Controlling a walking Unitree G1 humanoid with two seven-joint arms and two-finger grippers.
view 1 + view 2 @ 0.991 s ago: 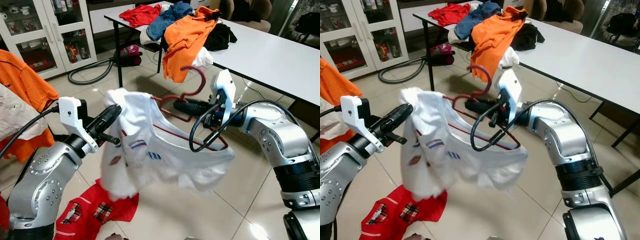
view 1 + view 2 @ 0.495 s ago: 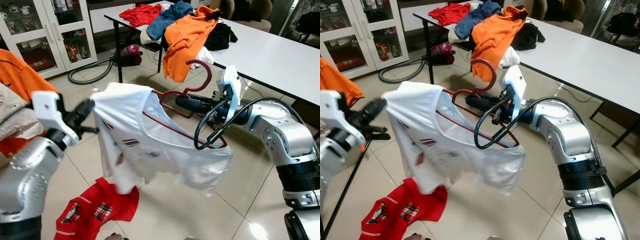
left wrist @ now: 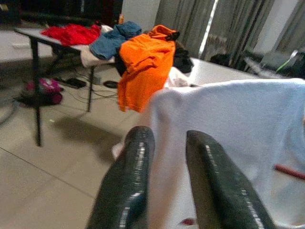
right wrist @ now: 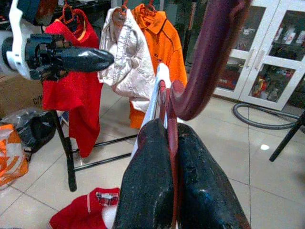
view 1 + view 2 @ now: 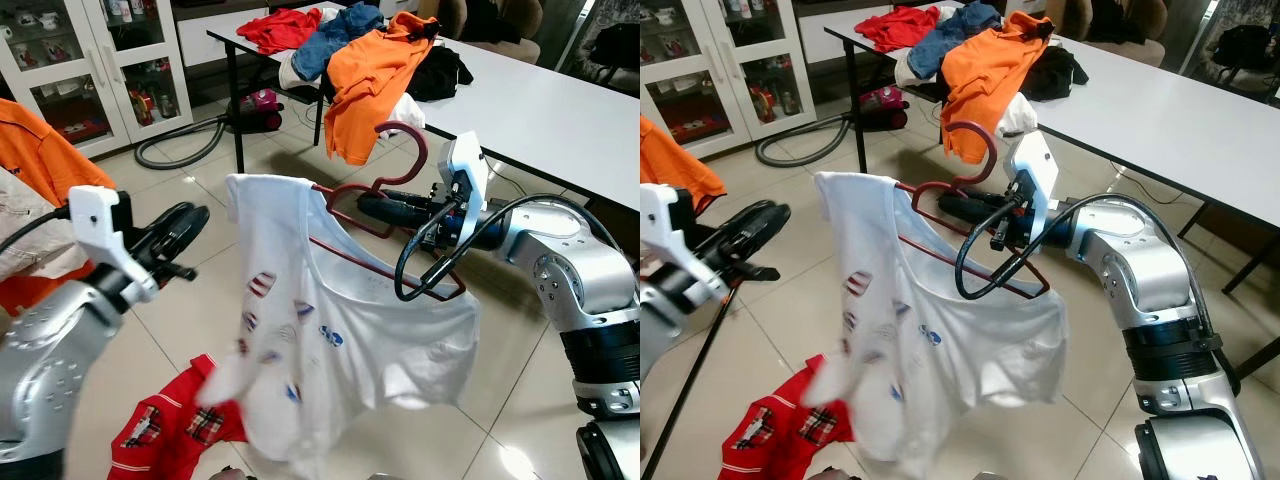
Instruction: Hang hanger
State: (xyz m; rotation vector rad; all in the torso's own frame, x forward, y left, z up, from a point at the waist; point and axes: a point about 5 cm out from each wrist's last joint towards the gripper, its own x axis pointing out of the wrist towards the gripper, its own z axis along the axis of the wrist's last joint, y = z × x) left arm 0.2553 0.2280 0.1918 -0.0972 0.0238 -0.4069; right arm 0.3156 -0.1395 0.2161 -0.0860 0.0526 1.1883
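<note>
We see the dark red hanger (image 5: 385,215) held in mid-air above the floor, its neck pinched tight in our right tool (image 4: 170,143). Its hook curls upward, its bar running from the tool toward our left. A white T-shirt (image 5: 330,330) droops from it. Our left tool (image 3: 167,181) hangs parted, just beside the shirt's shoulder.

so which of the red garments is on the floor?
The red shirt with plaid patches, crumpled on the tiles below the white shirt. Of the other red garments, one lies on the table and one hangs on the rack.
</note>
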